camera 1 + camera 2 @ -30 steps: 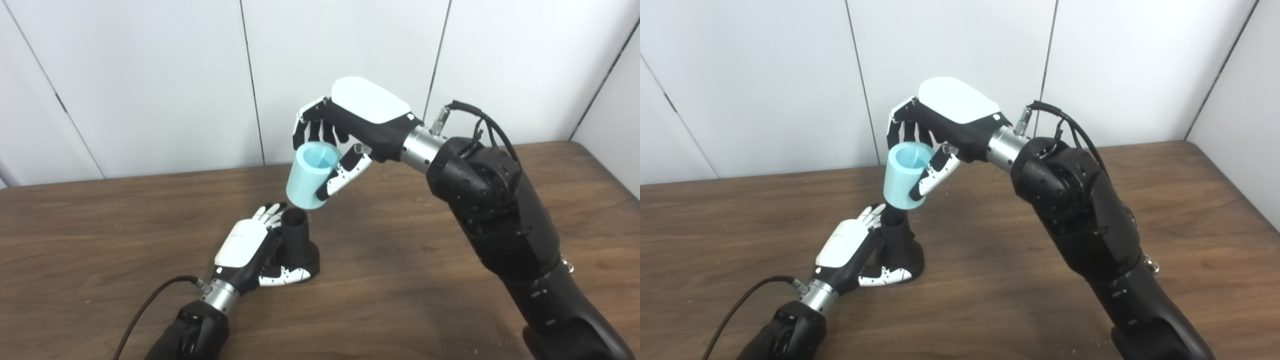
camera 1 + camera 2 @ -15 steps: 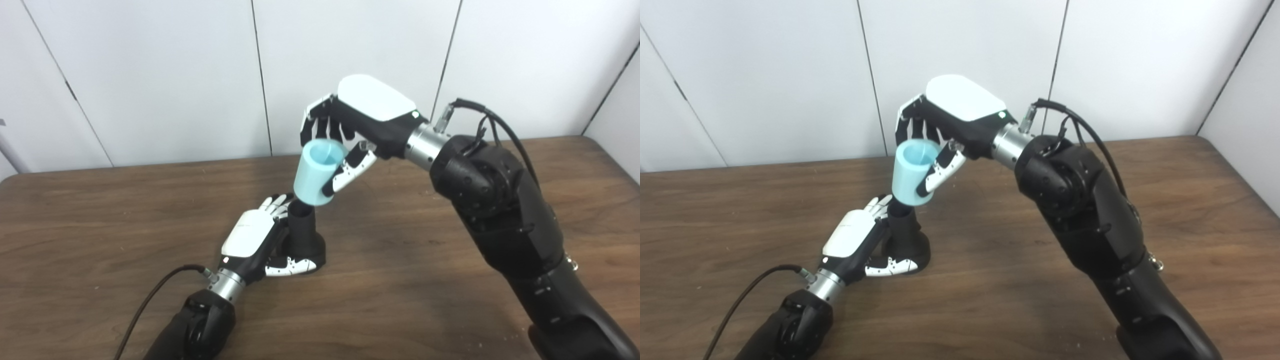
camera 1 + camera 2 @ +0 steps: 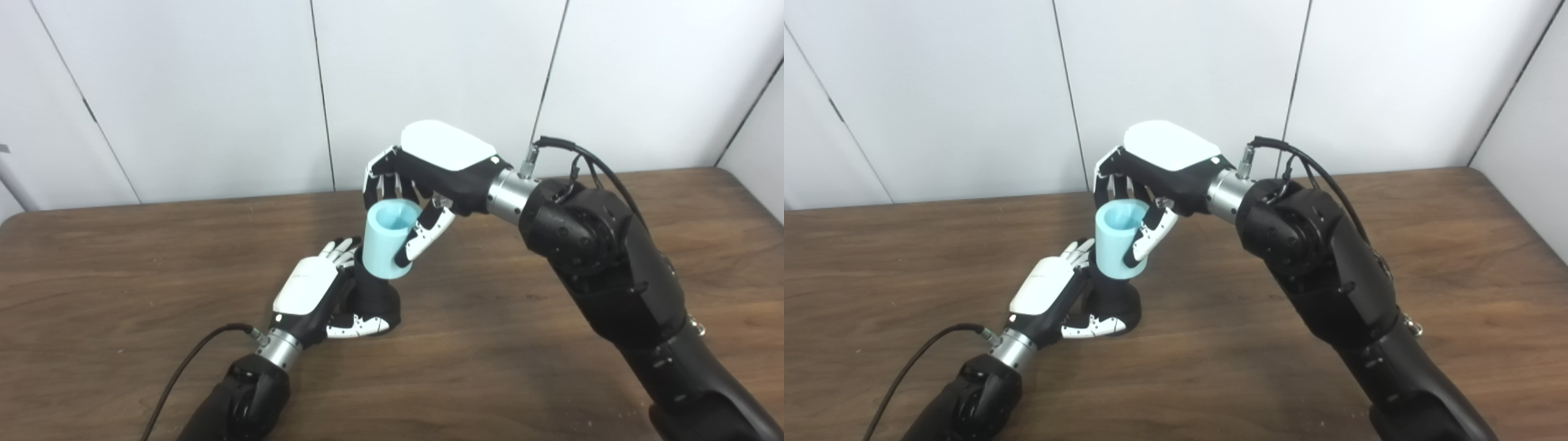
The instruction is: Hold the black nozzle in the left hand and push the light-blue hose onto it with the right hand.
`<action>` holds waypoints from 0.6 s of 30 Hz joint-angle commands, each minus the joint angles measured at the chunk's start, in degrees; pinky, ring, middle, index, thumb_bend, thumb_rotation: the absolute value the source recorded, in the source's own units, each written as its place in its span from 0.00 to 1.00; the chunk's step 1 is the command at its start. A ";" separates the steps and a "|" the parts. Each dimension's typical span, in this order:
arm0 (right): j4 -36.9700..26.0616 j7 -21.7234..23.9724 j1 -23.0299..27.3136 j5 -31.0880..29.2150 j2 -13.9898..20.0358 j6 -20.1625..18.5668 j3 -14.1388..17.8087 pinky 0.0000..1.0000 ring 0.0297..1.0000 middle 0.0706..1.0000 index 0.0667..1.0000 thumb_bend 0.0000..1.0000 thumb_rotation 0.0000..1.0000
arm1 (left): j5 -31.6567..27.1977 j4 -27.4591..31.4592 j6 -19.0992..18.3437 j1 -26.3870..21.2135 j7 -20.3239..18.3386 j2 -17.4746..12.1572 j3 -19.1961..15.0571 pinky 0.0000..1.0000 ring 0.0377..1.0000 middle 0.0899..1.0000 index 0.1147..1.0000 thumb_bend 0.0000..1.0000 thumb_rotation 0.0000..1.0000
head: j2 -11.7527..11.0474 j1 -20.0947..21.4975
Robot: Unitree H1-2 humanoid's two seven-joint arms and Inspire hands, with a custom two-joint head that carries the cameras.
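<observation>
The black nozzle (image 3: 375, 303) stands upright on the wooden table (image 3: 122, 257) on its wide base. My left hand (image 3: 309, 294) is partly shut around its base, thumb across the front. The light-blue hose (image 3: 387, 242), a short thick tube, is in front of the nozzle's top, so the neck is partly hidden and the base shows (image 3: 1111, 301). My right hand (image 3: 432, 168) is shut on the hose from above, fingers behind it and thumb in front. The hose (image 3: 1118, 242) stands nearly upright.
White wall panels (image 3: 184, 92) rise behind the table's far edge. A black cable (image 3: 184, 373) runs from my left wrist toward the front edge. The right forearm (image 3: 612, 275) crosses above the table's right half.
My right hand has lowered the hose from a tilted position above the nozzle's mouth down in front of its neck. The left hand and nozzle have stayed put. The camera shifted a little early on.
</observation>
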State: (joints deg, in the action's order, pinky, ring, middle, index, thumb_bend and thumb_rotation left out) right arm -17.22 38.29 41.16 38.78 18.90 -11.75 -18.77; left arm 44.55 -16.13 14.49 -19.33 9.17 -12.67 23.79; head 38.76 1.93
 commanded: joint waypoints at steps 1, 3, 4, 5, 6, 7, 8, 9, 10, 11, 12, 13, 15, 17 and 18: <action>-0.75 -0.54 3.16 -0.61 -0.24 -0.80 0.97 0.27 0.34 0.38 0.49 0.52 0.00 | 0.29 -5.94 -0.28 9.56 0.23 1.33 3.13 1.00 0.96 0.86 0.48 0.54 0.62 | 0.03 0.01; -0.83 -0.73 2.90 -0.63 -0.55 -1.30 0.90 0.27 0.33 0.38 0.49 0.52 0.00 | 0.38 -5.90 -0.25 9.59 0.36 1.33 3.14 1.00 0.96 0.86 0.48 0.54 0.62 | 0.03 0.01; -0.85 -0.95 2.74 -0.64 -0.65 -1.40 0.83 0.27 0.33 0.38 0.49 0.52 0.00 | 0.46 -5.90 -0.24 9.60 0.46 1.37 3.17 1.00 0.96 0.86 0.48 0.54 0.62 | 0.01 -0.02; -0.82 -1.20 2.57 -0.66 -0.75 -1.42 0.78 0.27 0.33 0.38 0.49 0.52 0.00 | 0.53 -5.97 -0.20 9.58 0.55 1.42 3.21 1.00 0.96 0.86 0.48 0.54 0.62 | 0.02 -0.03; -0.73 -1.44 2.42 -0.69 -0.82 -1.35 0.77 0.27 0.33 0.38 0.49 0.52 0.00 | 0.58 -6.07 -0.16 9.55 0.63 1.47 3.25 1.00 0.96 0.86 0.48 0.54 0.62 | 0.02 -0.03; -0.68 -1.58 2.32 -0.71 -0.88 -1.29 0.77 0.27 0.33 0.38 0.49 0.52 0.00 | 0.62 -6.15 -0.14 9.54 0.67 1.51 3.27 1.00 0.96 0.86 0.48 0.54 0.62 | 0.02 -0.03; -0.48 -1.78 2.24 -0.68 -0.96 -1.20 0.79 0.27 0.33 0.38 0.49 0.52 0.00 | 0.64 -6.22 -0.19 9.50 0.64 1.56 3.30 1.00 0.96 0.86 0.48 0.54 0.62 | 0.03 -0.06; -0.30 -1.97 2.20 -0.64 -1.05 -1.14 0.84 0.27 0.33 0.38 0.49 0.52 0.00 | 0.61 -6.20 -0.26 9.49 0.56 1.61 3.29 1.00 0.96 0.86 0.48 0.54 0.62 | 0.04 -0.10; -0.18 -2.09 2.17 -0.61 -1.11 -1.10 0.88 0.27 0.33 0.38 0.49 0.52 0.00 | 0.58 -6.17 -0.31 9.49 0.50 1.63 3.29 1.00 0.96 0.86 0.48 0.55 0.62 | 0.05 -0.11; -0.03 -2.27 2.18 -0.60 -1.18 -1.10 0.98 0.27 0.33 0.38 0.49 0.52 0.00 | 0.49 -6.09 -0.38 9.51 0.39 1.67 3.25 1.00 0.96 0.86 0.48 0.55 0.62 | 0.05 -0.13; 0.07 -2.45 2.21 -0.59 -1.23 -1.11 1.10 0.27 0.33 0.38 0.49 0.52 0.00 | 0.40 -5.92 -0.48 9.57 0.27 1.70 3.22 1.00 0.96 0.86 0.48 0.55 0.62 | 0.04 -0.17; 0.12 -2.56 2.23 -0.59 -1.27 -1.11 1.19 0.27 0.34 0.38 0.49 0.52 0.00 | 0.35 -5.81 -0.54 9.60 0.20 1.72 3.20 1.00 0.96 0.86 0.48 0.55 0.62 | 0.04 -0.17; 0.12 -3.03 2.24 -0.68 -1.44 -1.09 1.57 0.28 0.34 0.38 0.49 0.52 0.00 | 0.34 -5.66 -0.66 9.67 0.13 1.67 3.19 1.00 0.96 0.86 0.48 0.55 0.63 | 0.06 -0.13; 0.04 -3.56 2.24 -0.74 -1.55 -0.87 1.87 0.28 0.34 0.38 0.49 0.52 0.00 | 0.28 -5.48 -0.73 9.74 0.01 1.58 3.16 1.00 0.96 0.86 0.48 0.55 0.63 | 0.06 -0.13; -0.01 -3.98 2.22 -0.72 -1.64 -0.68 2.03 0.27 0.33 0.38 0.49 0.52 0.00 | 0.21 -5.51 -0.68 9.74 0.00 1.52 3.14 1.00 0.96 0.86 0.48 0.55 0.63 | 0.06 -0.07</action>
State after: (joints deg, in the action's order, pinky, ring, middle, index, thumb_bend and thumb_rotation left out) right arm -16.23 37.48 41.03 38.43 17.72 -13.07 -18.35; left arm 44.68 -15.97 14.11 -19.28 9.03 -12.66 23.81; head 38.76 1.84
